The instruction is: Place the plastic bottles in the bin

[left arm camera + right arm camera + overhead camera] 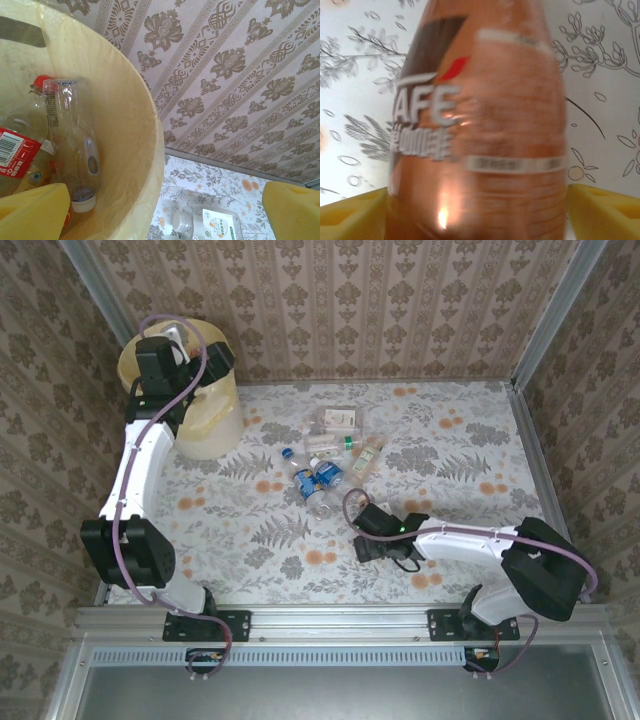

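The bin (205,410) stands at the far left of the table, and my left gripper (180,340) hangs open over it. In the left wrist view the left gripper (165,215) straddles the bin's rim (145,150) with nothing between its fingers. Inside lie a clear bottle with a white cap (75,145) and a red-labelled one (15,157). Several plastic bottles (330,455) lie clustered mid-table. My right gripper (365,543) is low over the table just in front of them. In the right wrist view the right gripper (477,215) is closing on an orange bottle (485,125), which is blurred.
A squarish bottle with a white label (212,222) lies on the table just beyond the bin. Patterned walls close in the back and both sides. A metal rail (320,620) runs along the near edge. A black cable loop (405,562) hangs by the right arm.
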Tool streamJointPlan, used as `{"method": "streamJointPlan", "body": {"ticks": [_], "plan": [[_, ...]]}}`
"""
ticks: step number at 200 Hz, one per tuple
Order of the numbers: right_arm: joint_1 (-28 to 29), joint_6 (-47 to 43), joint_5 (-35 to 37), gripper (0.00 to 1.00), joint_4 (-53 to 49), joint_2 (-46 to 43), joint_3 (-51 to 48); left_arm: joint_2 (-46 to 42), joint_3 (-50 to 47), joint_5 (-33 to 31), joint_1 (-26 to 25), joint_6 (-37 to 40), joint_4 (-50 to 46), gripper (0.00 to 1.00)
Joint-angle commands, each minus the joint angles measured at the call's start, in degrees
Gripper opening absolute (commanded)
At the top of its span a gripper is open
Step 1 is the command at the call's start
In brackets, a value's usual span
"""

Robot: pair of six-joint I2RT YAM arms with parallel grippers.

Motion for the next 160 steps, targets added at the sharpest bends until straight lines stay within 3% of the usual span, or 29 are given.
{"method": "streamJointPlan", "body": {"ticks": [1, 32, 50, 93, 133, 160], "plan": [[-1.2, 1.2, -1.0, 0.77, 2.0, -1.3, -2.0, -0.6, 0.0, -0.3, -0.9, -0.7, -0.6, 1.00], [-1.7, 0.9, 0.9, 0.69, 2.8, -3.9, -3.0, -0.7, 0.5, -0.2, -1.8, -0.5, -1.2, 1.00], [-2.1, 0.1, 2.4, 0.56, 4.1, -4.6, -3.5, -0.7, 0.8, -0.2, -2.6, -0.3, -1.6, 1.00], [-3.5, -4.0, 5.3, 0.49, 8.7, -10.0, -4.5, -1.0, 2.2, 2.9, -5.2, 1.2, -2.4, 1.00], [-8.9, -8.6, 2.4, 0.45, 32.0, -18.7, -10.7, -0.9, 0.9, 9.3, -10.9, 1.1, 0.0, 1.00], [-14.0, -11.2, -2.6, 0.45, 47.8, -19.0, -11.7, 0.2, -1.4, 14.4, -16.2, -0.2, 2.1, 1.00]]}}
